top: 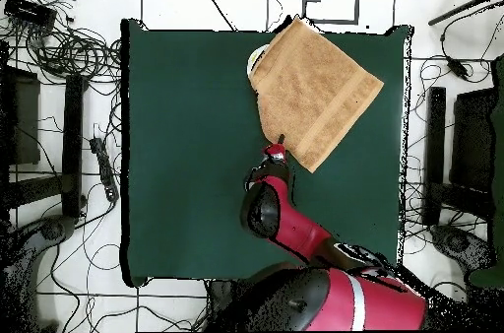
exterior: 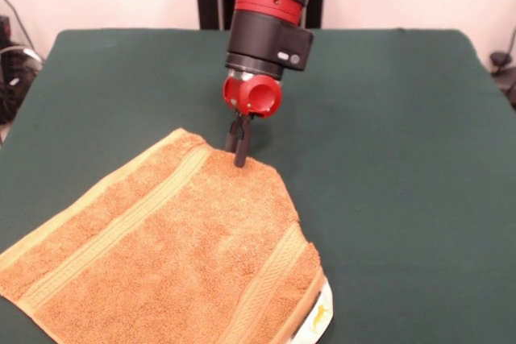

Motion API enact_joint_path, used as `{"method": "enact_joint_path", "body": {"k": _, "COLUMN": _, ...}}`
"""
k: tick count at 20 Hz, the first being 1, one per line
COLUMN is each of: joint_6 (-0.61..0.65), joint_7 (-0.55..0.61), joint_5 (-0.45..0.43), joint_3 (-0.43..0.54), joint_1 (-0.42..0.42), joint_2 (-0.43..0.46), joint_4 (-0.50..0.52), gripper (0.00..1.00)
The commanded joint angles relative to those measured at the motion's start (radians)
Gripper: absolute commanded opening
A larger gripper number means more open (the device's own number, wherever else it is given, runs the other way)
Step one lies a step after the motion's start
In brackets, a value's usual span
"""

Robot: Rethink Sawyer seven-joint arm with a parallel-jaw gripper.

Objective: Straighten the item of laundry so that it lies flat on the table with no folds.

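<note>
Green felt covers the counter (exterior: 403, 159), which is far larger than the cloth on it. Nearest the front camera, at about 6 o'clock in that view, a white tag (exterior: 321, 317) and a pale underside peek out from beneath the towel's (exterior: 169, 255) right-hand near corner, so that end looks doubled under. From there the orange-tan towel runs back toward 12 o'clock, its long axis slanting from 8 o'clock to 2 o'clock, with one stripe band along the left side and another near the tagged end.

At the towel's far edge the jaws (exterior: 239, 151) stand upright, tips touching the cloth right at a notch in that edge. They look drawn together, apparently pinching the terry, though the grip itself is too small to confirm. In the overhead view the same contact sits at the towel's 7 o'clock corner, with the whole cloth lying toward 1 o'clock from the jaws.

My judgement: the coming move turns on that direction. Pulling away from the cloth's body would stretch the edge flat; pushing toward it would bunch it.
</note>
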Motion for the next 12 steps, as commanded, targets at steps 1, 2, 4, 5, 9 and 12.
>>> {"method": "enact_joint_path", "body": {"k": 1, "joint_6": 0.089, "joint_7": 0.26, "joint_5": 0.088, "joint_3": 0.22, "joint_1": 0.008, "joint_2": 0.25, "joint_4": -0.29, "gripper": 1.0}}
{"method": "enact_joint_path", "body": {"k": 2, "joint_6": 0.088, "joint_7": 0.257, "joint_5": 0.09, "joint_3": 0.221, "joint_1": 0.01, "joint_2": 0.258, "joint_4": -0.302, "gripper": 1.0}}
{"method": "enact_joint_path", "body": {"k": 4, "joint_6": 0.086, "joint_7": 0.254, "joint_5": 0.092, "joint_3": 0.221, "joint_1": 0.013, "joint_2": 0.267, "joint_4": -0.315, "gripper": 1.0}}
{"method": "enact_joint_path", "body": {"k": 5, "joint_6": 0.085, "joint_7": 0.253, "joint_5": 0.096, "joint_3": 0.22, "joint_1": 0.015, "joint_2": 0.269, "joint_4": -0.319, "gripper": 1.0}}
{"method": "enact_joint_path", "body": {"k": 9, "joint_6": 0.086, "joint_7": 0.249, "joint_5": 0.105, "joint_3": 0.222, "joint_1": 0.021, "joint_2": 0.278, "joint_4": -0.335, "gripper": 1.0}}
{"method": "enact_joint_path", "body": {"k": 12, "joint_6": 0.084, "joint_7": 0.251, "joint_5": 0.104, "joint_3": 0.224, "joint_1": 0.02, "joint_2": 0.283, "joint_4": -0.339, "gripper": 1.0}}
